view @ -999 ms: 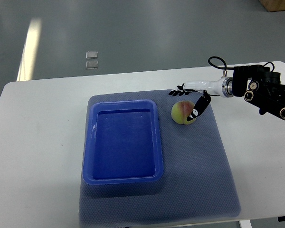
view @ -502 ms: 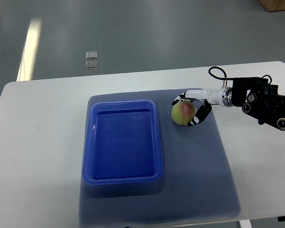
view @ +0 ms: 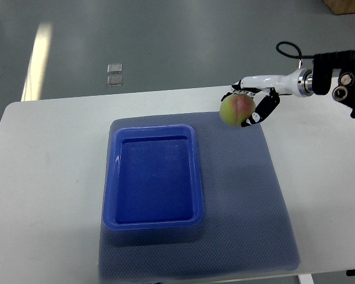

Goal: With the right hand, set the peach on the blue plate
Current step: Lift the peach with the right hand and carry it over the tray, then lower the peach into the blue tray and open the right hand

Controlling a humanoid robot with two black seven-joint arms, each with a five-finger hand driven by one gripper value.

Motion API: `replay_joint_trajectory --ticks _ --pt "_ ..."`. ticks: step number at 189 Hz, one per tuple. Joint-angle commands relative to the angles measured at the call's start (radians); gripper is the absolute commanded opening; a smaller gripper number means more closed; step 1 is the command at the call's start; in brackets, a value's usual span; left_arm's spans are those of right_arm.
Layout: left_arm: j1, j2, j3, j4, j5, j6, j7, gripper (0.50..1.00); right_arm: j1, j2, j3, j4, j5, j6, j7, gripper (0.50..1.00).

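**Peach in hand and off the mat; transfer to plate not yet done**

Grasp accomplished, by the look of it. Right hand (view: pixel 252 105), entering from the right edge, with fingers (view: pixel 265 109) wrapped around the peach (view: pixel 236 110): dark-tipped digits curled across its right side, others hooked over its top. Peach apparently lifted clear of the grey mat (view: pixel 248 195) rather than resting on it, though height hard to confirm from a steep overhead view. Seen at the far right corner of the mat, near its back edge, over the white counter (view: pixel 53 177).

Blue plate (view: pixel 154 220), really a deep rectangular tray with a raised rim, sitting on the left half of the mat. Nothing inside it. Peach well apart from it, beyond its far right corner, with a strip of bare mat between.

Left hand nowhere in view.

Judged progress: roughly the first half complete. Reach and pick-up finished; carry and release outstanding. Remaining: travel leftward and toward the robot until above the tray's interior, descent past the rim, then opening of the fingers to set the fruit on the blue floor, followed by withdrawal of the hand.

Likely point of care: a round fruit, liable to roll if released high or at the tray's sloped wall; better let go low and near the middle.
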Motion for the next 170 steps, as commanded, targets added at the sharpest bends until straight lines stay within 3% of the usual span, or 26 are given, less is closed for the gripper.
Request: replay_joint_trajectory --ticks 1,32,73,74,86,96,97,107,116,117,119,134,144,145,170 --pt "0.000 0.000 -0.001 0.000 0.002 -0.001 0.000 1.000 0.080 -0.086 0.000 0.087 0.066 0.052 -0.001 0.586" --pt "0.000 0.000 0.000 -0.003 0.003 -0.001 0.000 1.000 0.142 -0.141 -0.002 0.170 0.090 0.067 -0.006 0.588" --pt "0.000 0.000 -0.001 -0.003 0.002 -0.001 0.000 1.000 0.140 -0.077 -0.002 0.169 0.104 0.044 -0.001 0.599" --pt "0.000 0.000 -0.001 -0.003 0.000 -0.001 0.000 1.000 0.140 -0.034 -0.011 0.161 0.122 0.015 -0.003 0.601" --pt "0.000 0.000 -0.001 -0.002 -0.001 -0.001 0.000 1.000 0.139 0.021 -0.016 0.152 0.144 -0.011 -0.001 0.605" --pt "0.000 0.000 -0.001 -0.002 -0.001 -0.001 0.000 1.000 0.139 0.021 -0.016 0.152 0.144 -0.011 -0.001 0.605" --pt "0.000 0.000 -0.001 -0.002 -0.001 -0.001 0.000 1.000 0.139 0.082 -0.017 0.133 0.153 -0.028 0.000 0.605" --pt "0.000 0.000 -0.001 -0.002 -0.001 -0.001 0.000 1.000 0.137 0.147 -0.022 0.100 0.155 -0.037 0.000 0.607" --pt "0.000 0.000 -0.001 -0.002 -0.001 -0.001 0.000 1.000 0.137 0.147 -0.022 0.100 0.155 -0.037 0.000 0.607" --pt "0.000 0.000 -0.001 -0.002 -0.001 -0.001 0.000 1.000 0.133 0.211 -0.037 0.051 0.152 -0.042 0.000 0.607" --pt "0.000 0.000 -0.001 -0.002 -0.001 -0.001 0.000 1.000 0.132 0.228 -0.043 0.040 0.152 -0.042 0.000 0.607" --pt "0.000 0.000 -0.001 -0.003 0.000 -0.001 0.000 1.000 0.126 0.317 -0.081 -0.025 0.147 -0.049 0.000 0.617" --pt "0.000 0.000 -0.001 -0.003 0.000 -0.001 0.000 1.000 0.126 0.318 -0.082 -0.025 0.147 -0.049 0.000 0.617" --pt "0.000 0.000 -0.001 -0.003 0.002 -0.001 0.000 1.000 0.105 0.381 -0.098 -0.066 0.141 -0.056 -0.001 0.639" --pt "0.000 0.000 -0.001 -0.003 0.002 -0.001 0.000 1.000 0.033 0.532 -0.106 -0.169 0.129 -0.079 -0.003 0.643"
